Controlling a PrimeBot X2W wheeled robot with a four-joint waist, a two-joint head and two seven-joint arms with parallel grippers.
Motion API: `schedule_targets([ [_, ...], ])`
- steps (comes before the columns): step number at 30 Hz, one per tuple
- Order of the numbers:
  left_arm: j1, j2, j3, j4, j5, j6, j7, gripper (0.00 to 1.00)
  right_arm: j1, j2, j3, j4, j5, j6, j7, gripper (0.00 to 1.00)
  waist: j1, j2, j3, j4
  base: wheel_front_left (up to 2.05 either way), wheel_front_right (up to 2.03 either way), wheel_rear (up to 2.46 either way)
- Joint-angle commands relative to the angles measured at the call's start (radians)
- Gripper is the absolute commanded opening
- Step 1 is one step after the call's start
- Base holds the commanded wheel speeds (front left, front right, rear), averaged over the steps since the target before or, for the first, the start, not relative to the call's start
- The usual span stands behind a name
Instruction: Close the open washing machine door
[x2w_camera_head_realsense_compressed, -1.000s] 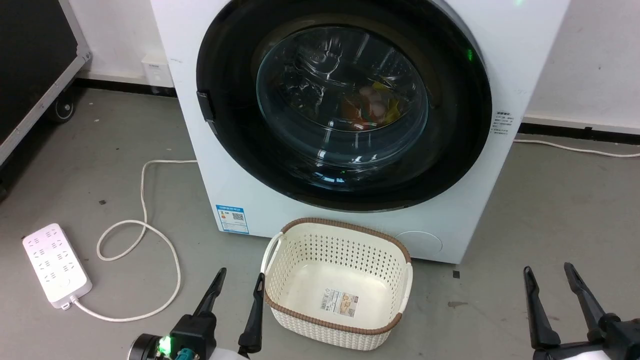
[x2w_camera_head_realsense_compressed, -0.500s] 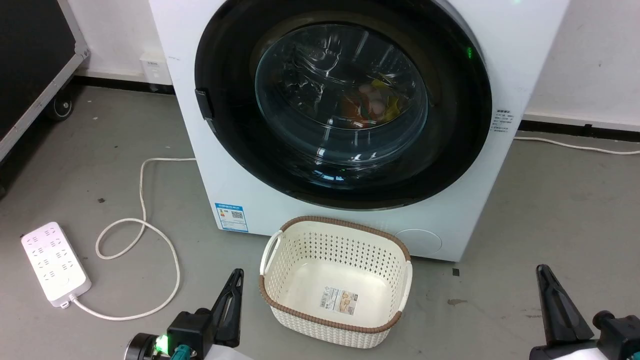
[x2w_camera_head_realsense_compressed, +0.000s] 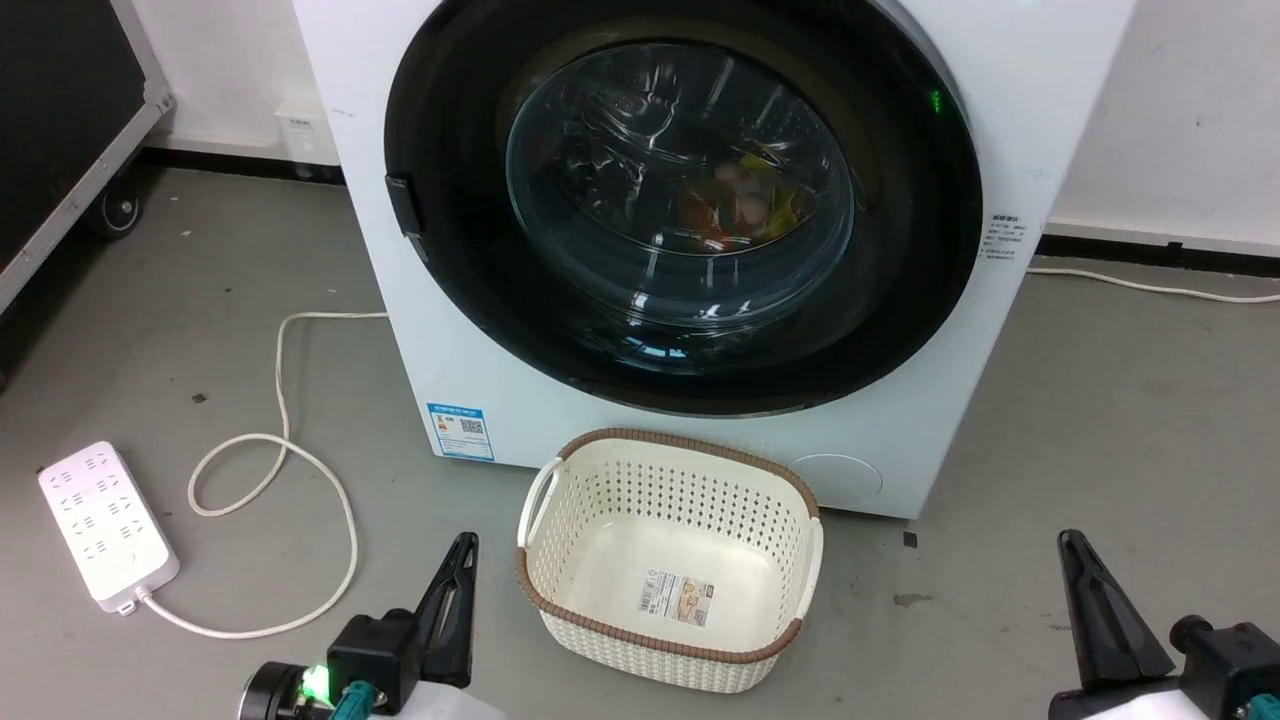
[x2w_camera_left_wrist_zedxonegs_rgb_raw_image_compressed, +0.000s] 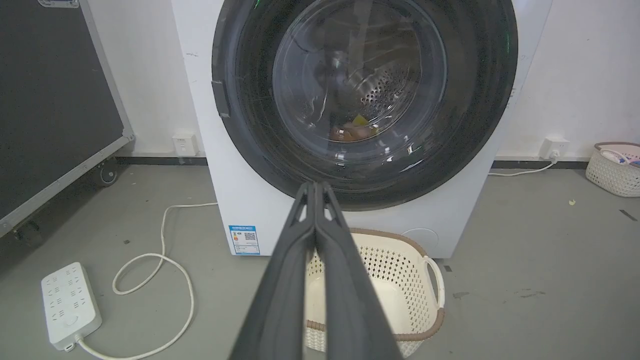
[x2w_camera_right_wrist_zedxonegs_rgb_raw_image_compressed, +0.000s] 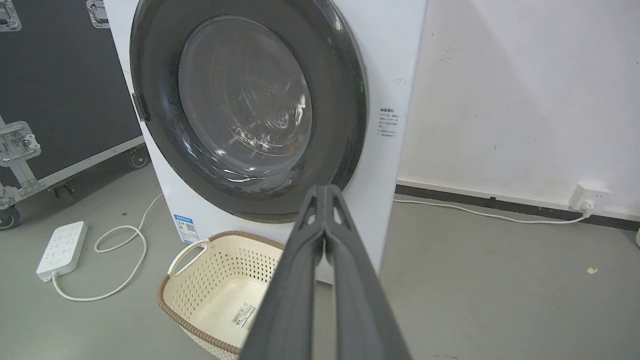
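At the bottom of the head view, the left claw stands at lower left and the right claw at lower right. A second ago each showed two dark fingers spread apart. Now each pair is pressed together into one blade, gripping nothing, and both wrist views confirm it. Both claws sit low and well apart from the washer. The whole picture has slid slightly, which is the camera's movement, not the objects'.

Between the claws, an empty cream perforated laundry basket with a brown rim sits on the grey concrete floor, just in front of the machine. At left lie a white power strip and its looping white cord.

Beyond, the washing machine door fills the upper centre of the frame. Its black rim lies flat against the white washer, with no gap visible from any of the three angles. Colourful laundry shows through the glass bowl. Idle, shut claws suggest that the closing is done and the arms are parked, though whether the latch has caught cannot be seen.

Farthest back are a white wall with a dark skirting and, at upper left, a black wheeled flight case.
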Motion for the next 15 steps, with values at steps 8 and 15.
schedule_targets([
  [8, -0.006, -0.004, 0.019, -0.014, 0.013, 0.003, 0.018, 0.0, -0.021, 0.001, 0.012, -0.006, -0.012, 0.0, 0.019, 0.0, -0.0001, 0.0, 0.004, -0.002, 0.0, 0.0, 0.0],
  [15, -0.007, -0.006, 0.031, -0.022, 0.02, 0.004, 0.032, 0.0, -0.027, 0.002, 0.019, -0.008, -0.015, 0.0, 0.033, 0.0, -0.0001, 0.0, 0.007, -0.004, 0.0, 0.0, 0.0],
])
